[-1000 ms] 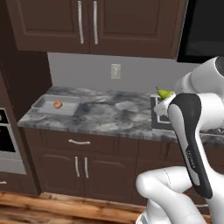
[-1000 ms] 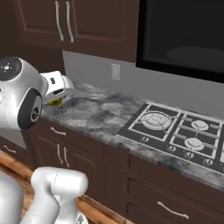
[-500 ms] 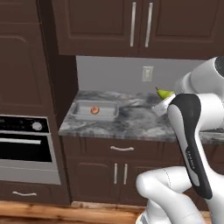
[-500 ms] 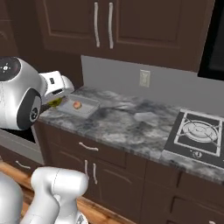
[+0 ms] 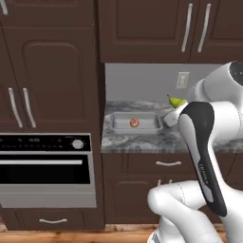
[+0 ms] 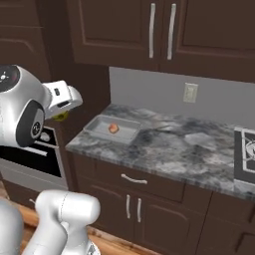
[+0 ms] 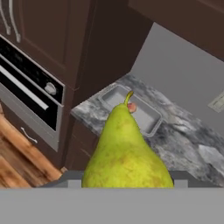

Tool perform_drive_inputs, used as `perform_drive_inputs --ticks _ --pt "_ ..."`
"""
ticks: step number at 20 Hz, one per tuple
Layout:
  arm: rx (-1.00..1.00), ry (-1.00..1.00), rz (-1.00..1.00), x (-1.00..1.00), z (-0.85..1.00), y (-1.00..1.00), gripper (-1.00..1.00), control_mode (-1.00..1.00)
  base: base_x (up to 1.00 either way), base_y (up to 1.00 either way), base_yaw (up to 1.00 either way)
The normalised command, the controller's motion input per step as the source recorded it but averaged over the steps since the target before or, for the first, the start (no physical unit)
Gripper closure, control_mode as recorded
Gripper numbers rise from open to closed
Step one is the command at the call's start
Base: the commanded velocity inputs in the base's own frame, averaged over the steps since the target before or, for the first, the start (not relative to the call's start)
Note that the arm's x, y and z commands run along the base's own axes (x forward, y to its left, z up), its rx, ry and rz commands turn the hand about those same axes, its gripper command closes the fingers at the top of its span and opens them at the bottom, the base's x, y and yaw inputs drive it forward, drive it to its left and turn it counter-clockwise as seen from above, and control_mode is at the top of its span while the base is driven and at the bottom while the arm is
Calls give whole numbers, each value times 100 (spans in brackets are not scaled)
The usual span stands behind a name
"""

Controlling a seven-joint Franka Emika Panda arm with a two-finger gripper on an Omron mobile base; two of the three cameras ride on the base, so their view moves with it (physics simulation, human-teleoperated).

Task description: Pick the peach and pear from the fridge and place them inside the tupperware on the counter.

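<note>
My gripper [image 6: 62, 113] is shut on the yellow-green pear [image 7: 127, 153], which stands stem-up in front of the hand camera. The pear [image 5: 176, 101] hangs in the air in front of the counter [image 5: 142, 140], a little to the right of the tupperware [image 5: 118, 128]. The pear [image 6: 61, 117] peeks out under the white hand, left of the counter's end. The reddish peach [image 5: 135, 123] lies inside the grey tupperware [image 6: 97, 127]; the peach [image 6: 114, 129] rests near its middle, and the peach [image 7: 132, 107] shows just behind the pear's stem. The fridge is out of view.
A built-in oven [image 5: 45, 161] with a silver handle sits in the tall dark cabinet left of the counter [image 6: 174, 144]. Dark wall cabinets hang above. A wall socket [image 6: 189, 92] is on the grey backsplash. A stove edge [image 6: 246, 149] shows at the far right.
Both base views have swung left along the counter, so the camera moved: the stove slid out and the oven came in. The pear stays held in the shut gripper.
</note>
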Motion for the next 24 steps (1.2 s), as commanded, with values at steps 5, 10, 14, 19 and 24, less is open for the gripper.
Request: perform_drive_inputs --ticks 5,10,14,19,24 --pt "0 0 0 0 0 0 100 100 26 1 -16" --pt "0 0 0 0 0 0 100 100 19 -5 -14" --pt "0 0 0 0 0 0 100 100 44 0 -12" --pt "0 0 0 0 0 0 100 100 69 0 -5" --pt "0 0 0 0 0 0 100 100 29 0 0"
